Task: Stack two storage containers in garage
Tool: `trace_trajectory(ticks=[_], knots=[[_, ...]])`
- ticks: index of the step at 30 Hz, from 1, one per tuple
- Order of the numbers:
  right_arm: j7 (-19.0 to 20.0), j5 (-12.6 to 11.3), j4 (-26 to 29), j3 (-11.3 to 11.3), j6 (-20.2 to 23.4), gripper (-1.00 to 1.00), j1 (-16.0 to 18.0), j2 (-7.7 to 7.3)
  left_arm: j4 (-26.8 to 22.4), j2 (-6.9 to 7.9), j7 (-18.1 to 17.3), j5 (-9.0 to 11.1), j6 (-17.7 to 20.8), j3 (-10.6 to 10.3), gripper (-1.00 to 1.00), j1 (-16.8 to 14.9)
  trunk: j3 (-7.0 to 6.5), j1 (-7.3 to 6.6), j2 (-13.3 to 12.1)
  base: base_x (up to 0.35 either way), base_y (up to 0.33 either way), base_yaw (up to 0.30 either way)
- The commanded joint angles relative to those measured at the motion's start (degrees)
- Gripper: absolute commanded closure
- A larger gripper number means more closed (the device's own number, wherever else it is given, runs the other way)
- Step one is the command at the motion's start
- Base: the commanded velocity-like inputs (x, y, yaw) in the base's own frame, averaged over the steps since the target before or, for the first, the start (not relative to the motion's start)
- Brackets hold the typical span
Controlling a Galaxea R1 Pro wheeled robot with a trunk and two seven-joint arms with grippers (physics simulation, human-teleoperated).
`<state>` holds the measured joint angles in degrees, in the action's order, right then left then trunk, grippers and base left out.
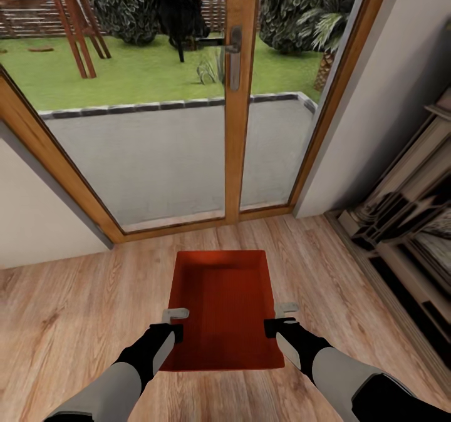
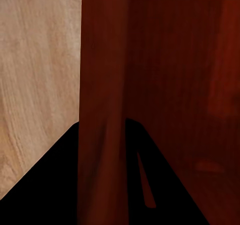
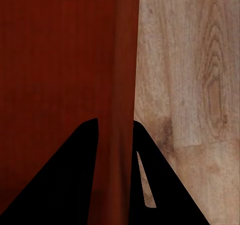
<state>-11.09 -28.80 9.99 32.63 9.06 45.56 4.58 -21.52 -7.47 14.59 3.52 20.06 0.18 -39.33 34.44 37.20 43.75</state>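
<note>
Above wood-plank floor (image 1: pixel 75 309), red-orange container (image 1: pixel 225 309), left gripper (image 1: pixel 176 323), right gripper (image 1: pixel 277 319) clamping its walls

Wood-plank floor (image 1: pixel 75 309), wood-framed glass door (image 1: pixel 241 96), patio, lawn beyond, fireplace surround right

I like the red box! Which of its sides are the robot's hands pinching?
The storage container's two long walls: left end effector on its left wall, right end effector on its right. The short walls are free.

Open wood-plank floor (image 1: pixel 75 309) lies left and right of the held container (image 1: pixel 222 309). Far side: closed glass door (image 1: pixel 241 96) blocks passage. Right: fireplace surround (image 1: pixel 407 234) narrows the room.
</note>
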Motion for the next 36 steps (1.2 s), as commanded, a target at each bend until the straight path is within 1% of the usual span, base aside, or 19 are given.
trace_trajectory(ticks=[1,36], knots=[[-0.42,1.03,0.21,0.16,-2.03,1.0,0.07,-0.28,0.07,0.08,0.53,-0.09,0.5,0.0,1.0,0.04,-0.14,-0.22,-0.37,0.0,0.0,0.0],[-0.42,1.03,0.21,0.16,-2.03,1.0,0.06,-0.28,0.07,0.08,0.61,-0.34,0.41,-0.27,1.0,0.04,-6.42,-7.9,-14.41,0.0,0.0,0.0]])
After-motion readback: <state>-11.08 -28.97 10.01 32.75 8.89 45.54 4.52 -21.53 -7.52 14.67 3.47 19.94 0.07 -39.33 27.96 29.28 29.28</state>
